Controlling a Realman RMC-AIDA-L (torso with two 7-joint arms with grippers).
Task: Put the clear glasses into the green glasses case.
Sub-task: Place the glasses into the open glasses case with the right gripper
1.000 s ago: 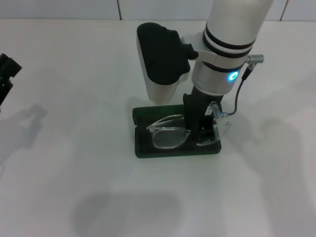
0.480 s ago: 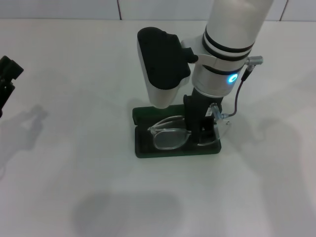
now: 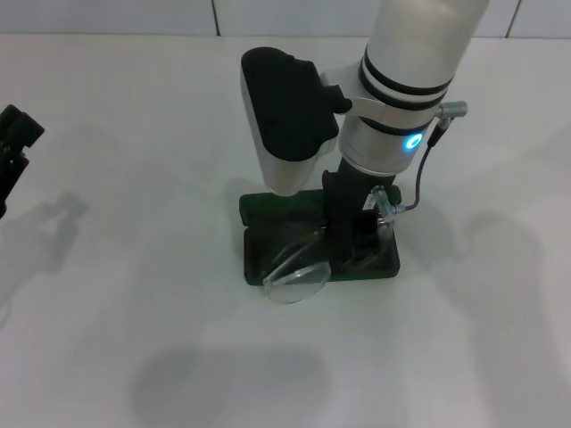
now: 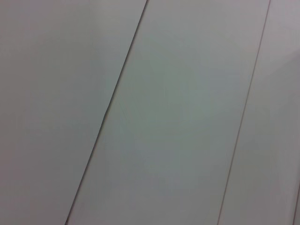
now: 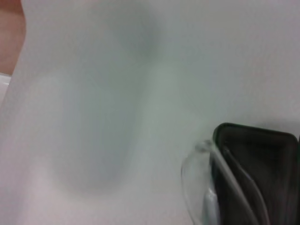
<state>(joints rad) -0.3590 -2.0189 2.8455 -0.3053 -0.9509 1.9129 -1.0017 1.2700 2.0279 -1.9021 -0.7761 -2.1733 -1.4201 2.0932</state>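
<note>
Since the earlier frames, the clear glasses [image 3: 299, 276] have swung toward the near left: 1 lens now sticks out over the near edge of the green glasses case [image 3: 268, 259] instead of lying inside it. The right arm's wrist has also shifted slightly left.

The case lies open and flat on the white table [image 3: 134, 223], near the middle of the scene, its lid on the far side. The glasses sit partly in the tray, tilted, with the left lens hanging past the near rim onto the table side. In the right wrist view the same lens [image 5: 197, 187] curves out beyond the case's rounded corner [image 5: 225, 133], with thin clear arms lying across the dark lining.

The right gripper [image 3: 352, 241] reaches straight down into the right half of the case, at the glasses. Its fingers are hidden by its own body, so whether it is gripping cannot be told. A blue light glows on the wrist.

The left gripper [image 3: 13, 147] is parked at the far left edge, well apart from the case.

No writing, brand or label can be read anywhere.
</note>
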